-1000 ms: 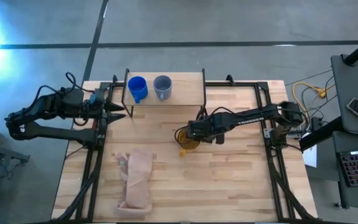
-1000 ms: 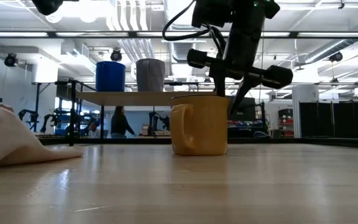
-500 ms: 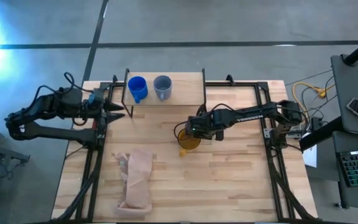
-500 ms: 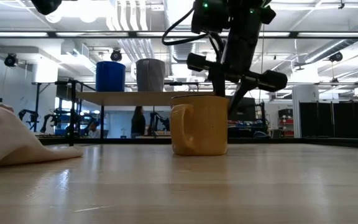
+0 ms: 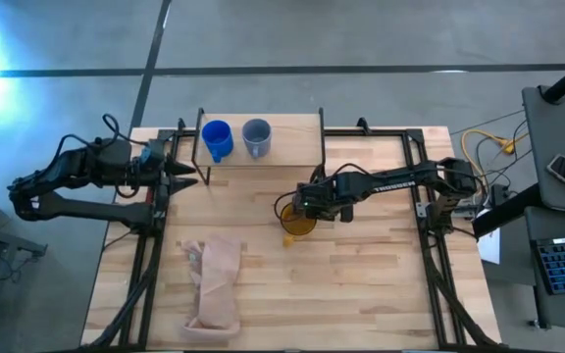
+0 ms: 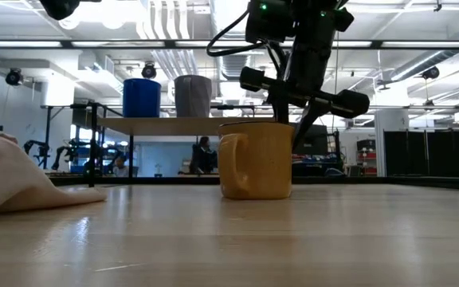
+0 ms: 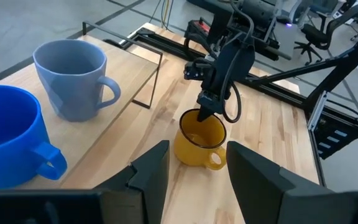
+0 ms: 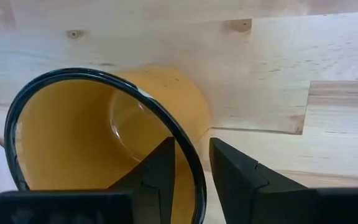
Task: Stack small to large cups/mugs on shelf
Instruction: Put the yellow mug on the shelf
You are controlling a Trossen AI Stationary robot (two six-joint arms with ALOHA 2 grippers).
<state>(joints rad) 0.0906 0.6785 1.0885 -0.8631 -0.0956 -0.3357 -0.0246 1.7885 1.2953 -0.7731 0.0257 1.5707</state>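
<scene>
The yellow-orange mug point(image 5: 297, 223) stands upright on the table in front of the shelf, its handle toward the near edge. My right gripper point(image 5: 309, 204) is open and comes down over the mug's far rim point(image 8: 188, 158): one finger is inside the mug, the other outside. The bright blue mug point(image 5: 216, 139) and the grey-blue mug point(image 5: 256, 137) stand side by side on the left half of the shelf point(image 5: 297, 132). My left gripper point(image 5: 190, 177) is open and waits at the shelf's left end, touching nothing. My right gripper stands astride the yellow mug's wall point(image 8: 194, 106) at the rim, on the side away from the handle point(image 7: 215, 160). It points down from above. Whether either finger touches the wall I cannot tell. The mug rests with its base on the table point(image 6: 253, 191).
A tan cloth bag point(image 5: 216, 279) lies on the table's near left part. Black frame rails point(image 5: 422, 172) run along the table's sides. The right half of the shelf board point(image 7: 135, 68) is bare. A person point(image 6: 203, 155) shows in the room behind.
My right gripper has shifted slightly toward the far edge above the yellow mug's rim, then held still. The mug has stayed where it was. The person in the room behind has walked to the right.
</scene>
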